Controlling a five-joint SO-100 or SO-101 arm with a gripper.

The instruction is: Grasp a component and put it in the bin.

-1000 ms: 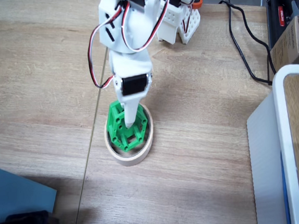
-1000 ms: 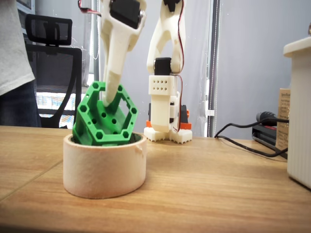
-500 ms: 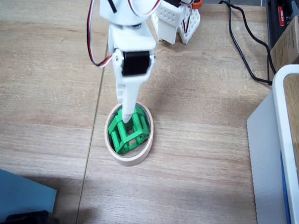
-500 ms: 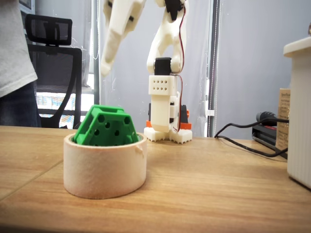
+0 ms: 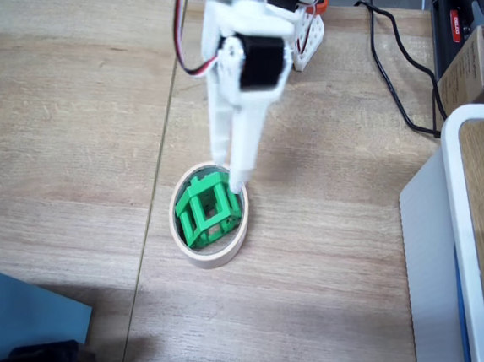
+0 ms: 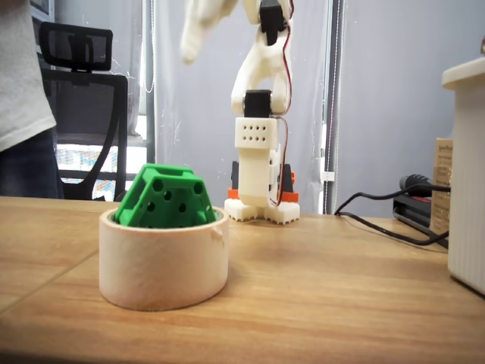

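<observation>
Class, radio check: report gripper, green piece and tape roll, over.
Gripper raised clear above the roll, empty, fingers close together. Green component sits tilted inside the tape-roll bin, top poking out. Nothing in the way.

Black cable (image 5: 396, 67), white container (image 5: 452, 250)

Green piece sits inside the tape ring, arm raised above it.

The bright green plastic hexagonal component (image 5: 208, 213) rests tilted inside the beige masking-tape roll bin (image 5: 210, 258) on the wooden table (image 5: 70, 107), its top poking above the rim in the low fixed view (image 6: 163, 199). The white two-finger gripper (image 5: 228, 173) hangs above the ring's far edge, apart from the piece. The arm's base (image 6: 258, 178) stands behind the ring. A black cable (image 5: 393, 71) lies to the right.
</observation>
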